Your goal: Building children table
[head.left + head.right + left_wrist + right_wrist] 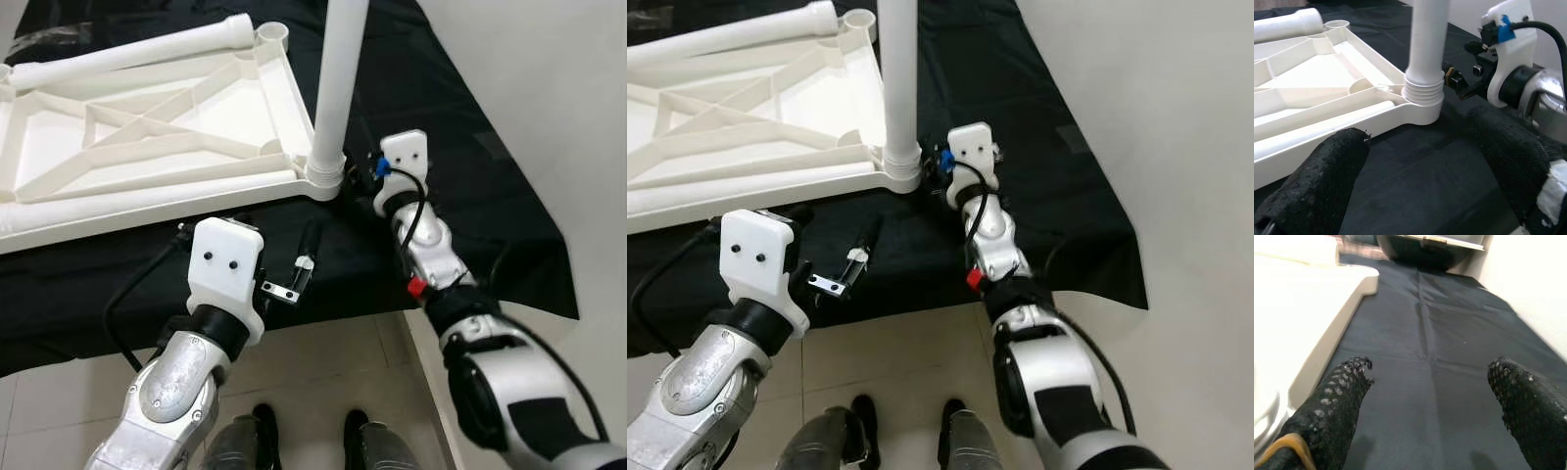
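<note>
Black cloth (460,147) is spread over the work surface, and the upturned white tabletop (147,137) is laid on it. Low at the cloth's near edge, the left gripper (304,264) is held released, the tabletop beyond it. One white leg (338,78) is stood upright in the corner socket, just beside the right gripper (1430,382), whose fingers are spread apart over bare cloth.
</note>
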Tool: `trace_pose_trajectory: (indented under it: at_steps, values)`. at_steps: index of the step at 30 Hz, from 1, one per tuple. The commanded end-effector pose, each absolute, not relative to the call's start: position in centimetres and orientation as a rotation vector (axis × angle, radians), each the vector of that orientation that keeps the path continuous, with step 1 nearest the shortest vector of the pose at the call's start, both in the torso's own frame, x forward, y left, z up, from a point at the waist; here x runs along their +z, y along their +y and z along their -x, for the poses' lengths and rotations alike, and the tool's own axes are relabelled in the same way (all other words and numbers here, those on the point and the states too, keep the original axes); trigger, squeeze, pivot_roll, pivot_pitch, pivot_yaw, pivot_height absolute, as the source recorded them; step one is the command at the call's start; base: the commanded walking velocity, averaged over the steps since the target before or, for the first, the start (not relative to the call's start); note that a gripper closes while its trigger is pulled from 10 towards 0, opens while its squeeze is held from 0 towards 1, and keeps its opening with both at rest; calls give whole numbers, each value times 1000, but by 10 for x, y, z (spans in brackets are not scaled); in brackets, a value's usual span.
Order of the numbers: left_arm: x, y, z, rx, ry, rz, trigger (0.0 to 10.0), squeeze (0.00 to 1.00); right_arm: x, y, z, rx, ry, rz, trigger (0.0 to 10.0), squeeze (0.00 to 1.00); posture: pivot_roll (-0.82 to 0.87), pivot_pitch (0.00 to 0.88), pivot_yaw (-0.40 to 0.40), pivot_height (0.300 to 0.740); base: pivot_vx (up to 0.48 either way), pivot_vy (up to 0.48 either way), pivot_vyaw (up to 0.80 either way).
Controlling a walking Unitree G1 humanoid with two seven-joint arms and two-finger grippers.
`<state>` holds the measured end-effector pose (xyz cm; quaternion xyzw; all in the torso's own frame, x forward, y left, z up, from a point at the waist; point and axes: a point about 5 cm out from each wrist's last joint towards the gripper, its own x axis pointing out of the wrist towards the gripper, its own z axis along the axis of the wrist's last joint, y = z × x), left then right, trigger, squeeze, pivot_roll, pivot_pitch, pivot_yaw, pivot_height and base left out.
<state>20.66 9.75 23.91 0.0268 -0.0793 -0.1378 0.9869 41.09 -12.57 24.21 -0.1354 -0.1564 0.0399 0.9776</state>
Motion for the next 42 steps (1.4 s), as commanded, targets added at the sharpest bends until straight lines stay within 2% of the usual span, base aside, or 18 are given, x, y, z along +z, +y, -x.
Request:
trace_pose_trajectory:
  at_steps: [1,6,8,9,10,13,14,25,28,33,35,37,38,40,41,42]
  values:
    - [237,99,-206,-276,-150,-59,10000,0,227,-126,-413,60,-216,326,10000,0,175,326,-23,740,0,0,0]
    - [237,98,-206,-277,-153,-58,10000,0,213,-112,-414,140,-120,282,10000,0,179,322,-31,740,0,0,0]
    - [237,98,-206,-276,-155,-60,10000,0,200,-95,-410,262,-55,216,10000,0,184,322,-33,740,0,0,0]
    - [237,98,-206,-276,-155,-60,10000,0,200,-95,-410,262,-55,216,10000,0,184,322,-33,740,0,0,0]
    - [238,99,-205,-273,-156,-64,10000,0,192,-82,-406,358,-25,149,10000,0,184,320,-37,740,0,0,0]
    - [237,99,-205,-270,-155,-65,10000,0,189,-77,-404,397,-26,128,10000,0,185,319,-38,740,0,0,0]
    - [237,100,-204,-268,-155,-68,10000,0,186,-71,-402,463,-12,92,10000,0,185,319,-38,740,0,0,0]
    - [237,100,-205,-269,-155,-69,10000,0,192,-60,-396,656,-69,72,10000,0,175,312,-32,740,0,0,0]
    - [236,100,-206,-268,-156,-73,10000,0,185,-51,-384,853,-82,119,10000,0,177,313,-34,740,0,0,0]
    - [236,101,-206,-266,-153,-75,10000,0,175,-52,-377,928,-64,133,10000,0,176,314,-34,740,0,0,0]
    - [236,101,-206,-266,-153,-75,10000,0,173,-56,-378,892,-61,160,10000,0,177,312,-35,740,0,0,0]
    - [236,101,-207,-265,-155,-73,10000,0,171,-70,-387,729,-37,229,10000,0,175,310,-32,740,0,0,0]
    - [236,101,-207,-265,-155,-73,10000,0,171,-70,-387,729,-37,229,10000,0,175,310,-32,740,0,0,0]
    - [237,100,-208,-264,-159,-73,10000,0,174,-97,-398,484,-8,262,10000,0,173,305,-31,740,0,0,0]
    - [237,100,-208,-264,-159,-73,10000,0,174,-97,-398,484,-8,262,10000,0,173,305,-31,740,0,0,0]
    - [237,100,-209,-265,-160,-73,10000,0,176,-108,-402,399,0,258,10000,0,173,305,-31,740,0,0,0]
